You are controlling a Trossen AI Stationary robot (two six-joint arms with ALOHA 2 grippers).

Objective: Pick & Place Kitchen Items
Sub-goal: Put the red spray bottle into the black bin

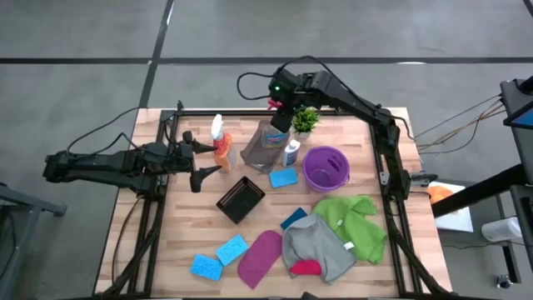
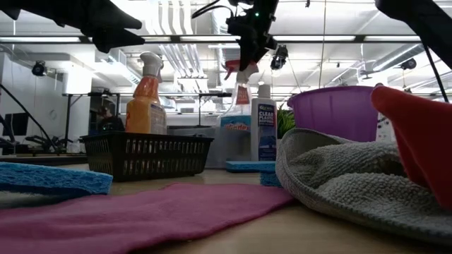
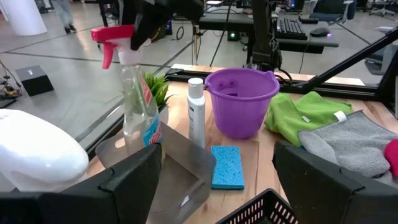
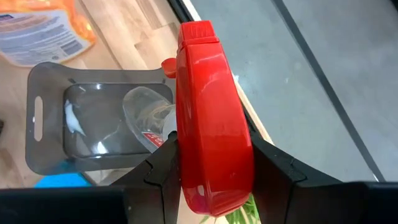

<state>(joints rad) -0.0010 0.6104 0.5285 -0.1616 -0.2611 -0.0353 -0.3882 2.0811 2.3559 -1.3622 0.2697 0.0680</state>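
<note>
A clear spray bottle with a red trigger head stands tilted with its lower end inside a grey see-through bin at the table's far middle. My right gripper is above the bin, shut on the bottle's head. My left gripper is open and empty at the table's left, beside an orange spray bottle with a white head. In the left wrist view its two fingers stand wide apart, facing the bin. My right gripper pinches the red trigger head of the spray bottle between its two fingers, one on each flat side. It comes from above, pointing down. The bottle hangs below the fingers, slightly tilted, its lower end in the grey bin; whether it rests on the bin's floor I cannot tell.
A small potted plant, a white squeeze bottle and a purple bucket stand right of the bin. A blue sponge, a black basket, green, grey, magenta and red cloths and more sponges lie nearer.
</note>
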